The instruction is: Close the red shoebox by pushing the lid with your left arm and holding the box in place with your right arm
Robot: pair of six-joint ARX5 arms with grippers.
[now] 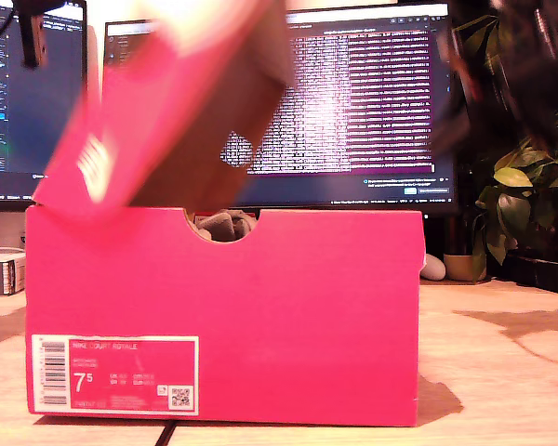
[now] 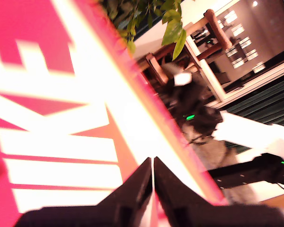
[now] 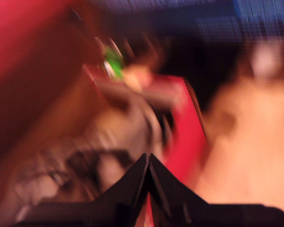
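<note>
The red cardboard shoebox (image 1: 223, 316) stands on the wooden table (image 1: 502, 372). Its red lid (image 1: 158, 102), motion-blurred, tilts up at the exterior view's left. My first gripper (image 2: 153, 177) is clenched against the lid. My second gripper (image 3: 148, 175) is clenched, grasping nothing.

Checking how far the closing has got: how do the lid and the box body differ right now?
The lid is tilted up and motion-blurred; the box sits flat and sharp on the table. The lid shows its brown inner side; the box shows a white size label. Both are red outside.
</note>
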